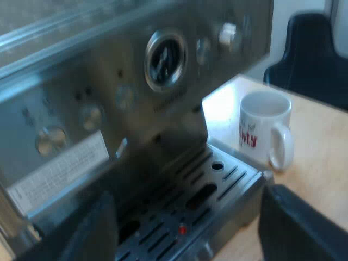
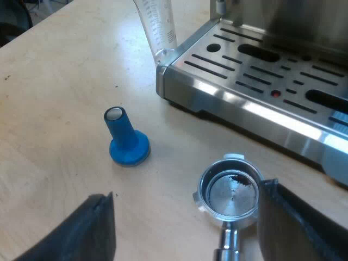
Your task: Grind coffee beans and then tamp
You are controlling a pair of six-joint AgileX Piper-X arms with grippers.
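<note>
My left gripper (image 1: pixel 187 234) hangs with both black fingers spread wide, gripping nothing. My right gripper (image 2: pixel 187 228) tilts down over the bench (image 2: pixel 54 109), fingers equally wide apart, empty.

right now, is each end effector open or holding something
Left end effector: open, empty, facing the espresso machine.
Right end effector: open, empty, near the metal holder.

Mug (image 1: pixel 265 128) stands on the table (image 1: pixel 321 163), just beside the machine's (image 1: pixel 109 92) drip tray (image 1: pixel 246 180). Measuring glass (image 2: pixel 157 27) stands at the tray's corner. Holder (image 2: pixel 231 193) lies on the table before the tray; tamper (image 2: pixel 126 138) stands near it, apart.
</note>
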